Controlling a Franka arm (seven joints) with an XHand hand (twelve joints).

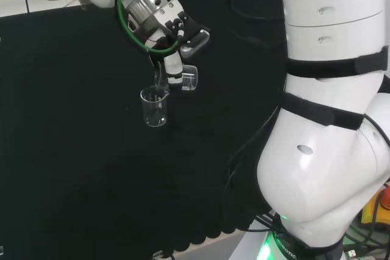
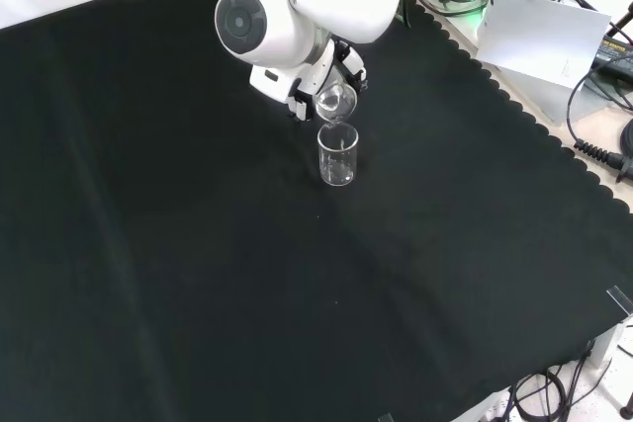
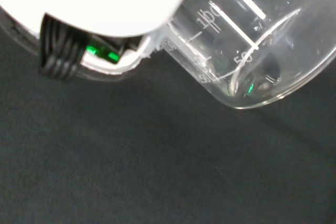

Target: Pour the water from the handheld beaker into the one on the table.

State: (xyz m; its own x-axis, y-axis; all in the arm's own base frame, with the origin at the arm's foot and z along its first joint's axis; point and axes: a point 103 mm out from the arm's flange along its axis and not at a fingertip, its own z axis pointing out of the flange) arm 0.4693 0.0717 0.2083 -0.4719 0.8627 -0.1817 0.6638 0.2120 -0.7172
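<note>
On the black-clothed surface (image 2: 198, 274), an upright glass beaker (image 2: 337, 156) stands alone; just above its rim, the hand (image 1: 177, 59) clasps a tipped beaker (image 1: 188, 78), partly screened in front view by the arm's white link (image 2: 297, 7).

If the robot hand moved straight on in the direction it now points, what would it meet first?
Probably the black-clothed table top, beside the beaker directly below the tilted held beaker in the robot hand; depth is uncertain.

a clear beaker (image 2: 337, 155) stands upright on the black-clothed bench (image 2: 198, 294).
</note>
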